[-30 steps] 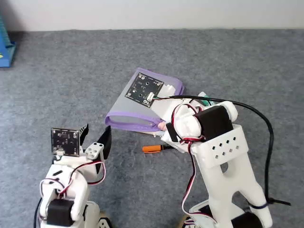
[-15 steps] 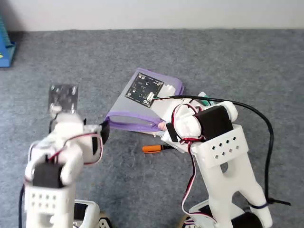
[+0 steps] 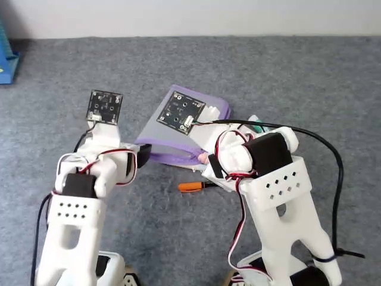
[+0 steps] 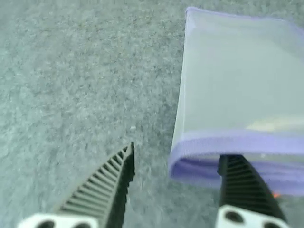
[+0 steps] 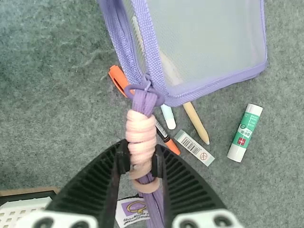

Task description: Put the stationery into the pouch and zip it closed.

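Stationery lies loose on the grey desk (image 3: 268, 77) beside the purple pouch (image 5: 199, 42): an orange pen (image 3: 193, 186) poking from under its zipper edge, a pencil (image 5: 195, 122) and a glue stick (image 5: 244, 133) past the corner. The right end effector (image 5: 139, 154) is clamped on the pink zipper cord (image 5: 140, 137). The left end effector (image 4: 179, 156) gapes wide, one finger over the pouch's end.

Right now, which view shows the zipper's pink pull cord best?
The right wrist view: the pull cord runs from the pouch straight into the right pincer, shut on it. The high view catches a pink tip at the pouch's edge; the left wrist view faces the pouch's other corner.
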